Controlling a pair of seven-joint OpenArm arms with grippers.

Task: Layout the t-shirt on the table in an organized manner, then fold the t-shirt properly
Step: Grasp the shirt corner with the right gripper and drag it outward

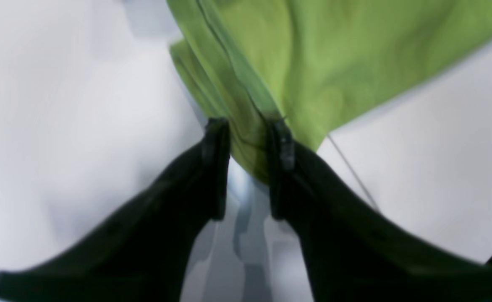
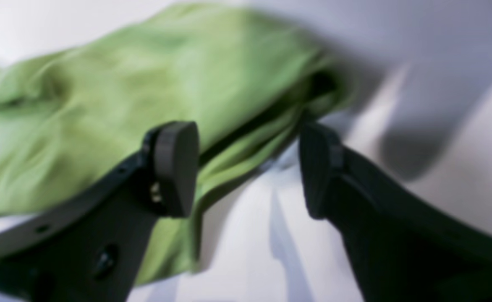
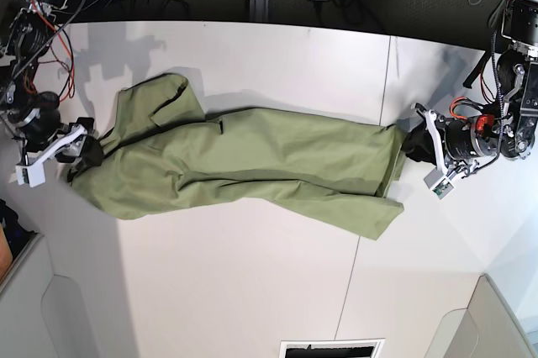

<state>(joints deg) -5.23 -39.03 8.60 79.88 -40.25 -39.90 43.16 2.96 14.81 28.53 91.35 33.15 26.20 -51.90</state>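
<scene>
Left gripper (image 1: 248, 138) clamping t-shirt (image 1: 313, 63) edge

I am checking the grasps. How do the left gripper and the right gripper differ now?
The left gripper is nearly shut, pinching the t-shirt edge; the right gripper stands wide open, gripping nothing. The left is at one end of the shirt, the right at the opposite end. Both are black.

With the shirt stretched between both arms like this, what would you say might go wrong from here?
The left tool pinches only a thin edge of the t-shirt, so further pulling may slip it free. The right tool stands open at the other end, so that side looks unheld and could drag across the table, keeping the bunched folds.
</scene>
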